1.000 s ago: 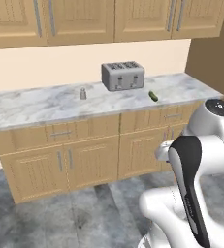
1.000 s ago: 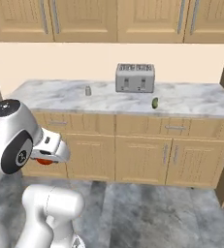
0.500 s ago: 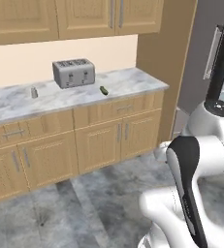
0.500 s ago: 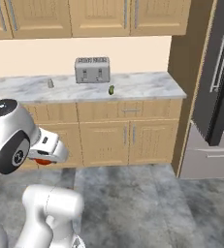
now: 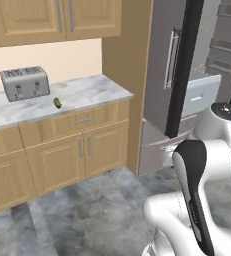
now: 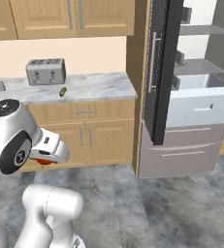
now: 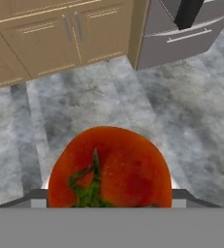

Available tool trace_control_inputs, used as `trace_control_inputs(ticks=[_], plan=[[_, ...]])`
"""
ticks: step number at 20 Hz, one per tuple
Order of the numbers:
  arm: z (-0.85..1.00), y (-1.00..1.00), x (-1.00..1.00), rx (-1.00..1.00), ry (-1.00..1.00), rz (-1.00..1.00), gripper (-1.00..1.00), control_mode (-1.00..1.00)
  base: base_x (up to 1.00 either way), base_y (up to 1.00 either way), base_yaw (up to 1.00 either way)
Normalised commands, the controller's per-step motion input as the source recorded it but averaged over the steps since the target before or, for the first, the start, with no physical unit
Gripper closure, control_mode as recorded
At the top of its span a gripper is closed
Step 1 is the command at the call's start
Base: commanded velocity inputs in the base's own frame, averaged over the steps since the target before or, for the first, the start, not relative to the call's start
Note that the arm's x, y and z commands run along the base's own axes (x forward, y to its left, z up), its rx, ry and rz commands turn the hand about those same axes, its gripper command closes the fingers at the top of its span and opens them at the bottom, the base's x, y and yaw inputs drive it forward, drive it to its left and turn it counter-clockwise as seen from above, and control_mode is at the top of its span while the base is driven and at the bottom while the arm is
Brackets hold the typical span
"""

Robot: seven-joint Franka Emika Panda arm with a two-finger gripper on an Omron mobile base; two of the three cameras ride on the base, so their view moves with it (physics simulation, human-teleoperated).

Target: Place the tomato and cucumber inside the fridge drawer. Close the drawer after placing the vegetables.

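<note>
The tomato (image 7: 109,168), glossy red with a green stem, sits close before the hand camera and hides my fingertips. A sliver of the tomato (image 6: 44,161) shows under the hand in the right base view, where my gripper (image 6: 46,154) is shut on it, well above the floor. The cucumber (image 5: 58,103), a small dark green oblong, lies on the marble counter right of the toaster; the right base view also has the cucumber (image 6: 63,91). The fridge drawer (image 6: 200,102), a pale open-topped bin, stands pulled out inside the open fridge, far to my right. It appears too as the fridge drawer (image 5: 201,93).
A toaster (image 6: 46,70) and a grey shaker (image 6: 2,86) stand on the counter. The dark fridge door (image 6: 161,72) hangs open between counter and drawer. Darker grey fronts with bar handles (image 6: 181,149) lie below. Grey floor (image 7: 133,92) spreads before the cabinets.
The whole picture has swept left as the base moved: the counter slid to the left and the open fridge came into view on the right. The tomato stays in my gripper.
</note>
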Motion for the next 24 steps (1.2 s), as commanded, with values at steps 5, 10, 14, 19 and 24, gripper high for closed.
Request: trace_control_inputs(ticks=[5, 10, 14, 19, 24], plan=[[0.00, 0.00, 0.00, 0.00, 0.00, 0.00, 1.00, 1.00, 0.68, -1.00, -0.04], [0.00, 0.00, 0.00, 0.00, 0.00, 0.00, 1.00, 1.00, 0.85, -1.00, -0.01], [0.00, 0.00, 0.00, 0.00, 0.00, 0.00, 1.00, 1.00, 0.88, -1.00, 0.00], [0.00, 0.00, 0.00, 0.00, 0.00, 0.00, 1.00, 1.00, 0.79, -0.99, 0.00], [0.00, 0.00, 0.00, 0.00, 0.00, 0.00, 1.00, 1.00, 0.98, -0.86, 0.05]])
